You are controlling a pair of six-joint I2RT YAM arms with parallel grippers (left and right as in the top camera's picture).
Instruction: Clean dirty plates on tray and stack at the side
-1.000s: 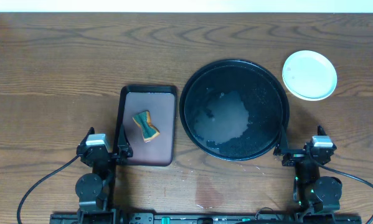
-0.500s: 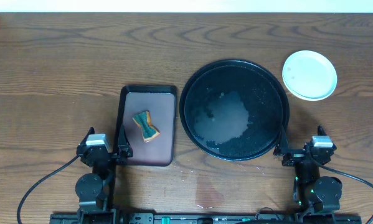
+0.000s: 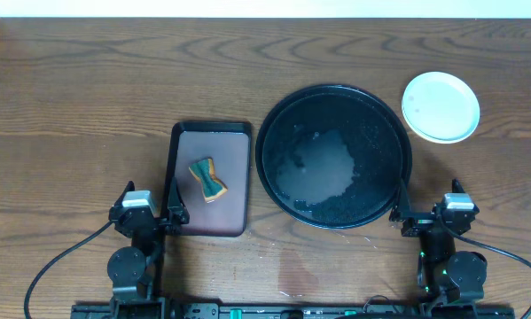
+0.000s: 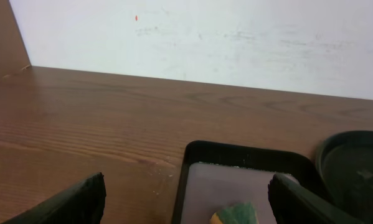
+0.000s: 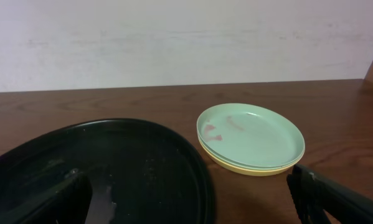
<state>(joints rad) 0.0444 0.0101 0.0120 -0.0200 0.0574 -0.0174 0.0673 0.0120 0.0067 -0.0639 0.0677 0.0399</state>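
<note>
The stack of small round plates, pale mint on top and yellow underneath, sits on the wooden table just beside the big round shiny black tray, past its far right edge. The top plate has a little red-brown smear. The left gripper and the right gripper are both wide open and hold nothing. A green sponge lies on the small maroon tray.

Passage is blocked by the maroon tray and the black tray just beside it, and by the stacked plates near its far-right rim; open table is left on the left.
</note>
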